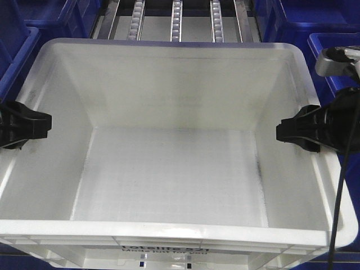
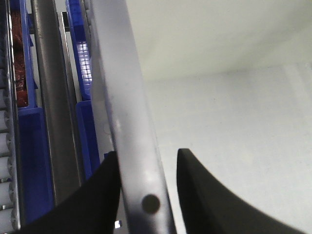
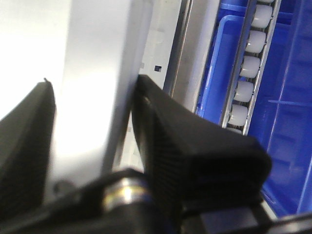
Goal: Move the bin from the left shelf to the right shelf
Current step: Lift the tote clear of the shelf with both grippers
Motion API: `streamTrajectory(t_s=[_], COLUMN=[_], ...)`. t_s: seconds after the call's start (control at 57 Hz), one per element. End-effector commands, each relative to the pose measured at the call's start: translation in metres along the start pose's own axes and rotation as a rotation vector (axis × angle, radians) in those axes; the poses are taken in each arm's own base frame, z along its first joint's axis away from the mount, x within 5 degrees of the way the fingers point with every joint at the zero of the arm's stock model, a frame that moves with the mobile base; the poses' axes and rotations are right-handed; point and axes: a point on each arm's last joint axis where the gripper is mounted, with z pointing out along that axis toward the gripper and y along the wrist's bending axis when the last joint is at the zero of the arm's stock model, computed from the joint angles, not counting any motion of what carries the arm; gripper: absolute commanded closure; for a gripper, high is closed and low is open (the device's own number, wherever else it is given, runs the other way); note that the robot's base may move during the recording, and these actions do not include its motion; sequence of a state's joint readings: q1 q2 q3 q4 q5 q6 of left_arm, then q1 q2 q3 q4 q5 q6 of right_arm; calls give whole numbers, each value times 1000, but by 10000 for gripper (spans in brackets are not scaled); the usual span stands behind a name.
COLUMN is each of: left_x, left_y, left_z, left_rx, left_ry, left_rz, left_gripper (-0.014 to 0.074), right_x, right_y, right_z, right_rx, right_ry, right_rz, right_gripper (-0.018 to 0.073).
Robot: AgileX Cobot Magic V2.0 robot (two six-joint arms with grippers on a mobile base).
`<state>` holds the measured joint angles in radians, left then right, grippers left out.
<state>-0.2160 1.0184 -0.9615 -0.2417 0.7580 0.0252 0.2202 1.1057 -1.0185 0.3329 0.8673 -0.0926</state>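
Bin [image 1: 169,73] sits between left claw [image 1: 44,124] and right claw [image 1: 284,130], both seemingly clamping it.

L claw [image 1: 31,125] & R claw [image 1: 295,131] both clamped, arms wide apart.

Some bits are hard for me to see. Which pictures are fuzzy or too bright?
Front-facing view: mostly sharp, with soft glare inside the bin. Left wrist view: the bin's rim and the left gripper are very close to the lens, so blurred. Right wrist view: the bin's wall is washed-out white, and the right gripper is out of focus.
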Motion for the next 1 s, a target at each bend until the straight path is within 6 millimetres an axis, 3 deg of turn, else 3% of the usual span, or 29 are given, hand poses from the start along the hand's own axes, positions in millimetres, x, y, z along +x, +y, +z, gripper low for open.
streamTrajectory(t_s=[0.0, 0.982], left_x=[-18, -18], left_y=[-10, -10], left_z=[-18, -18], left_rx=[51, 51], left_ry=[-171, -171], left_rz=[24, 24], left_gripper=[603, 603], right_x=[-16, -16], right_y=[8, 8], right_z=[-19, -19], right_rx=[-29, -29], right_ry=[-163, -163], right_rz=[-38, -38], right_gripper=[564, 564])
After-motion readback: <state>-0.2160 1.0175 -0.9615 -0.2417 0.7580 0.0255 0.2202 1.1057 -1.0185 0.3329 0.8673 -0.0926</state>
